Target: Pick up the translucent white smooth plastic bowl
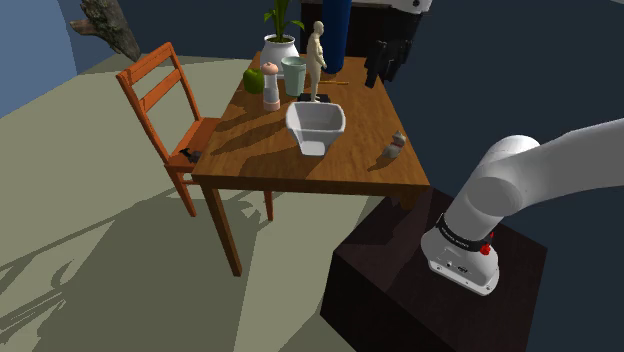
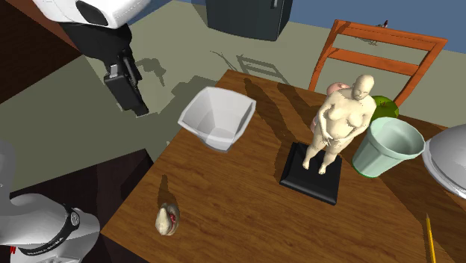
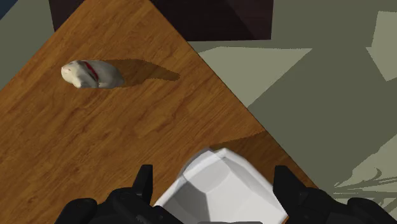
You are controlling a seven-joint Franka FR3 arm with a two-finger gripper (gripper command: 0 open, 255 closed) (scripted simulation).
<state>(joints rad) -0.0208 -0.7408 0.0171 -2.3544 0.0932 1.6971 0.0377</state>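
Brown wood makes the worktop (image 1: 300, 172), which stands on a dull green floor (image 1: 100, 200). Over it hangs the black tool (image 2: 137, 104), fingers wide apart, holding nothing. Below the tool, not touching it, the white bowl (image 2: 216, 116) sits upright near the worktop's middle. Farther off, a little white toy (image 2: 166, 219) lies by one edge.

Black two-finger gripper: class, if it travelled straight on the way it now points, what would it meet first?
Most likely the white square-rimmed bowl on the brown wooden table: in the wrist view it lies between the open fingers of the gripper, untouched. The gap is unclear.
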